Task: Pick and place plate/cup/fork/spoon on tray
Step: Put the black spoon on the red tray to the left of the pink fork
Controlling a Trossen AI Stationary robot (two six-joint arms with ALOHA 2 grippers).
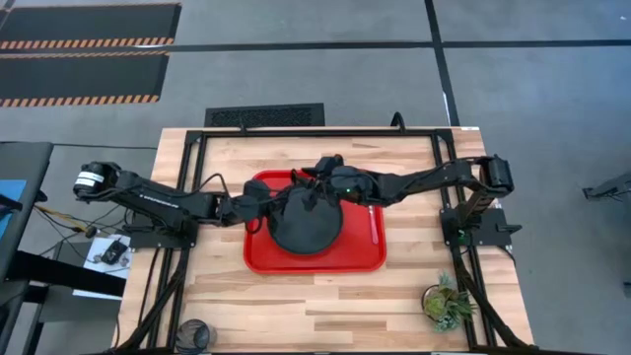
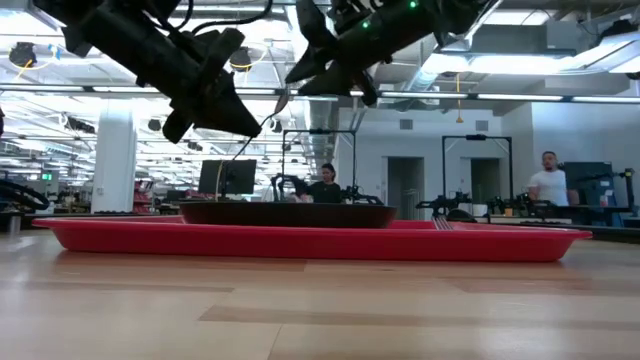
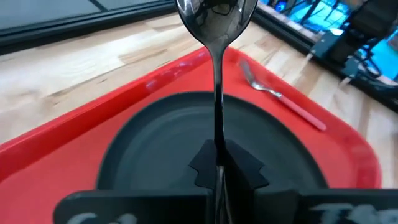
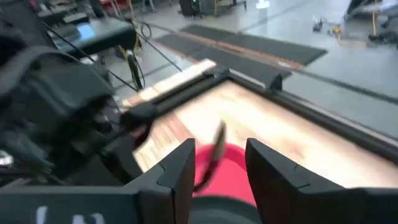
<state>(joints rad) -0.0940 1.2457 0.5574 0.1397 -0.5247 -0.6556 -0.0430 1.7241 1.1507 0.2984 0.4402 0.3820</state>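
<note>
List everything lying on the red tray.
On the tray lie the plate and the fork beside it. The left gripper holds the spoon above the plate. The arms cover the tray's far part.

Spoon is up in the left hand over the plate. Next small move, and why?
Probably close the right gripper on it: the left hand holds the spoon clear above the plate, with the fork already lying beside it.

The plate (image 2: 285, 213) lay on the red tray (image 2: 310, 241), both arms hanging above it; a fork's tines (image 2: 441, 224) showed at the plate's three o'clock.
</note>
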